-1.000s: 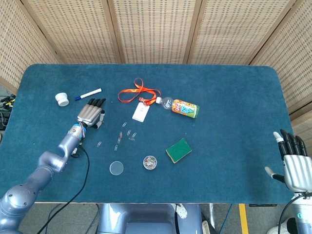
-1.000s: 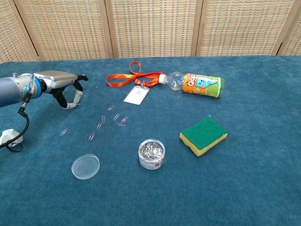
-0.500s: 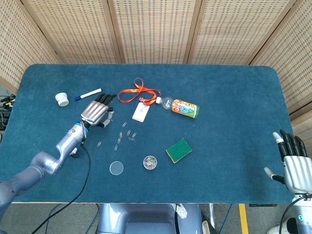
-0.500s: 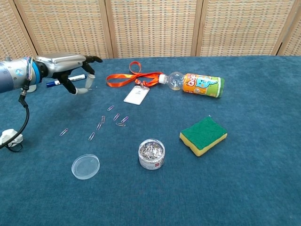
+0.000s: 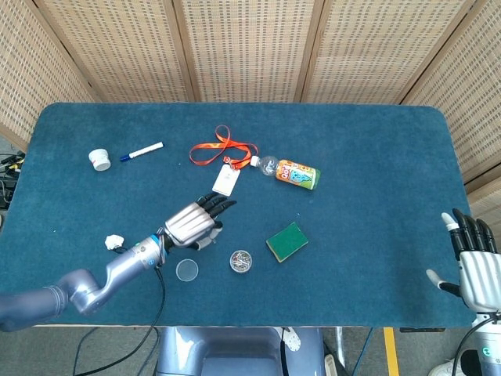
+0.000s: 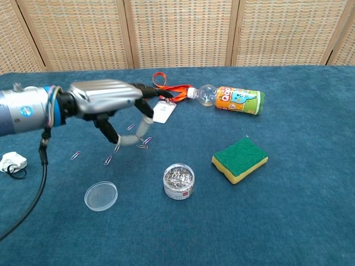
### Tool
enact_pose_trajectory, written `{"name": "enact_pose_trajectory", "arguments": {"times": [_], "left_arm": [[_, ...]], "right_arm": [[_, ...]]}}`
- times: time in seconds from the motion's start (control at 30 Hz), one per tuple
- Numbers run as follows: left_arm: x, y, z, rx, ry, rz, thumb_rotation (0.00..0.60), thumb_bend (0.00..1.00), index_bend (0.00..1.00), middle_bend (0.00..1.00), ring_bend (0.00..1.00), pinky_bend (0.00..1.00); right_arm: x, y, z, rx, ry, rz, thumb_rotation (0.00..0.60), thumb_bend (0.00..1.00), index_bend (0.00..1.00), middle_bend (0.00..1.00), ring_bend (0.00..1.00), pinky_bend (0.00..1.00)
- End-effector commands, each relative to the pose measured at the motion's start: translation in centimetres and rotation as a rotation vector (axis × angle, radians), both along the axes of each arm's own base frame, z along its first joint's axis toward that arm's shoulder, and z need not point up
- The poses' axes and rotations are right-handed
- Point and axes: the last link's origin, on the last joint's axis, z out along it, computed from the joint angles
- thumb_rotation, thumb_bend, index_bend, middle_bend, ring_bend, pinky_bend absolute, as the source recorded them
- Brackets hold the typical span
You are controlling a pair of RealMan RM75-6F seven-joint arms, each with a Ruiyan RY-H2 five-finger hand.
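My left hand hovers low over the loose paper clips scattered on the blue table, its thumb and finger pinched together, holding a paper clip. Its fingertips hang down close to the clips. In the head view the hand hides most of them. Just in front stand a small round tub of paper clips and its clear lid. My right hand waits with fingers spread at the table's right front corner, far from everything; only the head view shows it.
A green and yellow sponge lies right of the tub. Further back lie a bottle, a white badge on an orange lanyard, a marker and a white cap. A white cable plug lies left.
My left hand has swung from beside the marker at the back left toward the front and right, and now hangs over the paper clips. The right hand has stayed put.
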Motion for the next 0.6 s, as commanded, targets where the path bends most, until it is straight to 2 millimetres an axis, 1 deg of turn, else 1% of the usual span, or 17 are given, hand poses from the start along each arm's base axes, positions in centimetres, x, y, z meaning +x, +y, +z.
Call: {"name": "enact_pose_trajectory", "arguments": {"times": [0.03,0.13,0.27,0.6], "left_arm": [[1.1,-0.8,-1.7,-0.039,0.003,-0.010,0.600,0.45,0.71,0.00,0.00,0.00],[1.9,-1.0,-3.0,-0.052,0.013,-0.013,0.600,0.45,0.71,0.00,0.00,0.00],[2.7,-1.1,-4.0,-0.062,0.007,-0.007,0.600,0.45,0.71,0.00,0.00,0.00],[3.4,-1.4,-4.5,-0.074,-0.003,-0.015,0.600,0.45,0.71,0.00,0.00,0.00]], "right_arm": [[0.0,0.0,0.0,0.001,0.000,-0.001,0.600,0.00,0.00,0.00,0.00,0.00],[0.0,0.0,0.0,0.001,-0.001,-0.001,0.600,0.00,0.00,0.00,0.00,0.00],[-0.1,0.0,0.2,-0.004,-0.003,-0.003,0.600,0.00,0.00,0.00,0.00,0.00],[-0.3,0.0,0.4,-0.011,-0.008,-0.007,0.600,0.00,0.00,0.00,0.00,0.00]]}}
